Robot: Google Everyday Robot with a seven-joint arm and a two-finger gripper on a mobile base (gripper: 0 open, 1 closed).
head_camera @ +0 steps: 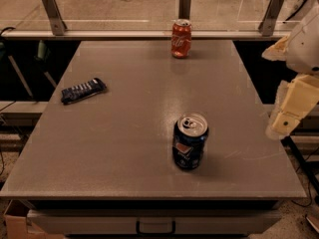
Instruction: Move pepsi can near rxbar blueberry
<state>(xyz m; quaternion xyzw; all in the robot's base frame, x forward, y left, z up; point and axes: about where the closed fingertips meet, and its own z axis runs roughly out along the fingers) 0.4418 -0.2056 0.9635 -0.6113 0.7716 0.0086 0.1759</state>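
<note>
The pepsi can point(189, 143), dark blue with a silver top, stands upright on the grey table point(129, 133), right of centre and towards the front. The rxbar blueberry point(83, 90), a flat navy bar with pale lettering, lies at the table's left side. My gripper point(285, 118) is at the far right, beyond the table's right edge, well apart from the can and holding nothing that I can see.
An orange-red soda can point(181, 39) stands upright at the back middle of the table. A glass barrier with metal posts point(52, 11) runs behind the table. A drawer handle point(155, 228) shows below the front edge.
</note>
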